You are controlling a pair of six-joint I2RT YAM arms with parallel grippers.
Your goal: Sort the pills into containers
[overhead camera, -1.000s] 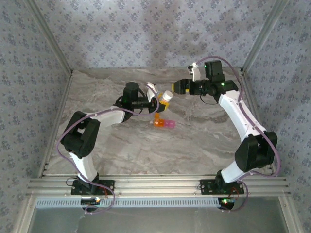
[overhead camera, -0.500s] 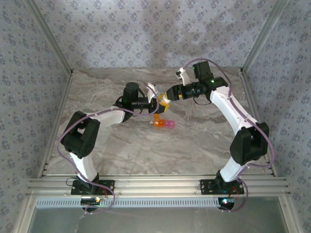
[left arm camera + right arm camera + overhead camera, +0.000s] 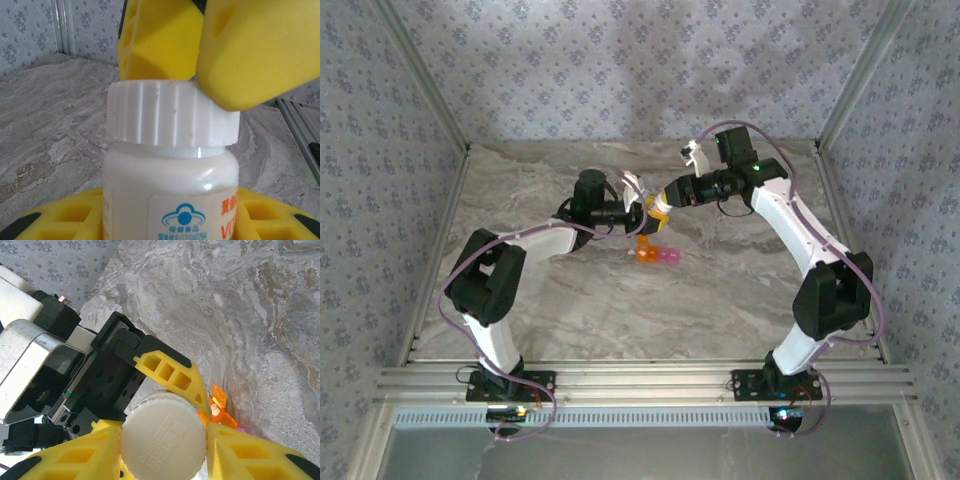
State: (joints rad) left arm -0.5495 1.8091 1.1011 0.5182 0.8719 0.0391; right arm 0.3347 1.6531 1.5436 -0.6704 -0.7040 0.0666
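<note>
A small white bottle (image 3: pixel 655 210) with a ribbed white cap (image 3: pixel 165 112) hangs above the table's middle. My left gripper (image 3: pixel 642 212) is shut on its body, a yellow finger (image 3: pixel 55 220) on each side. From the right, my right gripper (image 3: pixel 665 197) is shut on the cap (image 3: pixel 164 435), its fingers (image 3: pixel 260 50) pressing both sides. The containers (image 3: pixel 657 255), one orange and one pink, lie on the table just below the bottle; the orange one (image 3: pixel 218 405) peeks past the cap. The pills are hidden.
The marble table (image 3: pixel 720 290) is ringed by patterned walls (image 3: pixel 620 70) with metal posts at the corners. An aluminium rail (image 3: pixel 640 385) runs along the near edge by both arm bases. Open tabletop lies in front of the containers.
My right arm swung left from the back right onto the bottle, and its jaws closed round the cap. The left arm and bottle stayed still.
</note>
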